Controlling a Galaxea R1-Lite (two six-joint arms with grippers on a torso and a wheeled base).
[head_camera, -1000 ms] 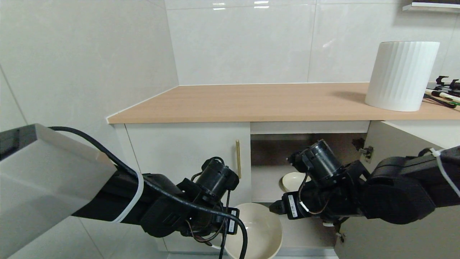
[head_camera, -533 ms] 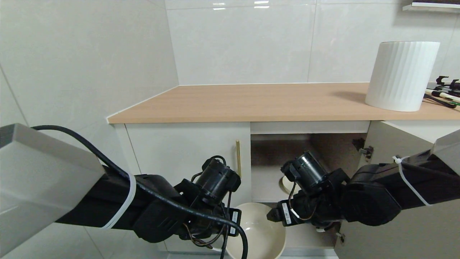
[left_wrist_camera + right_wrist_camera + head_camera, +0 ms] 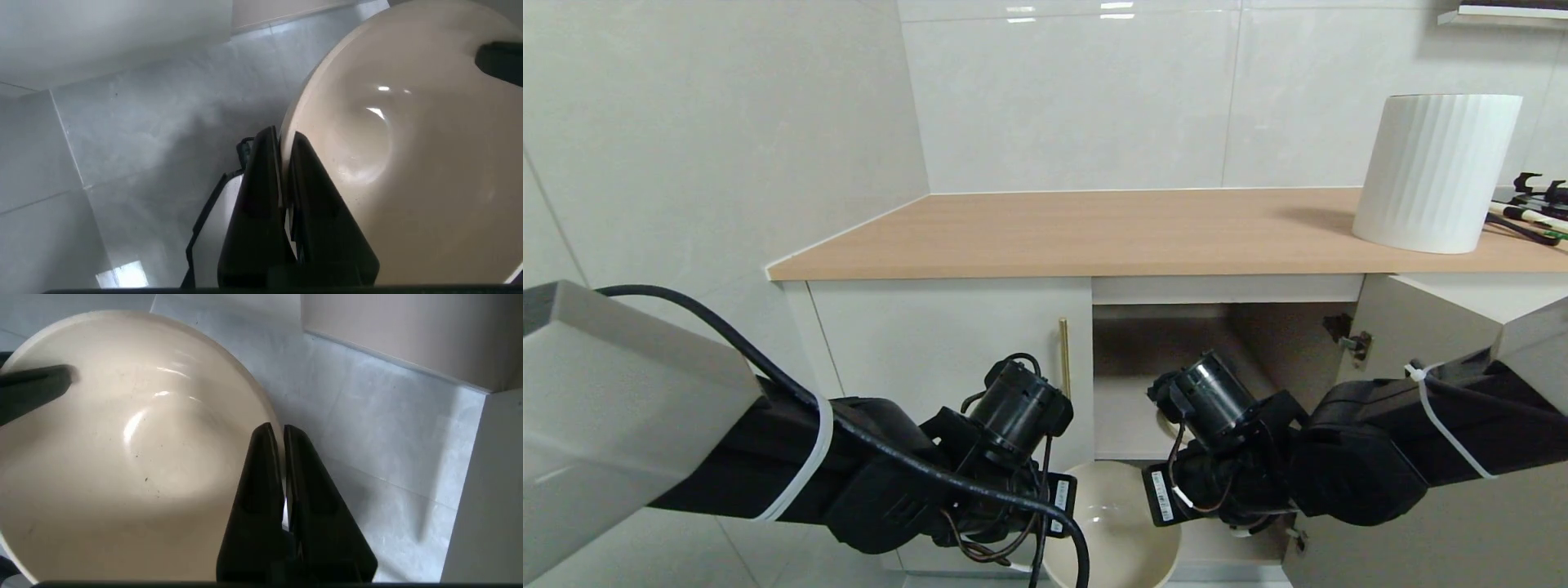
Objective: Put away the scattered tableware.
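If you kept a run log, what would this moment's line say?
left gripper: shut on rim of glossy round cream bowl | right gripper: shut on opposite rim | bowl: low before open white cabinet, not yet shelved

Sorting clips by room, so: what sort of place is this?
Most likely a kitchen: a wooden countertop against a tiled wall, an open base cabinet beneath it, and a cream bowl held before it.

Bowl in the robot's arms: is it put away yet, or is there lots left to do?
Done: the cabinet door is open. In hand: the left tool and right tool each pinch the rim of the cream bowl, held low in front of the open cabinet. Left: set the bowl inside, let go, and probably shut the door.
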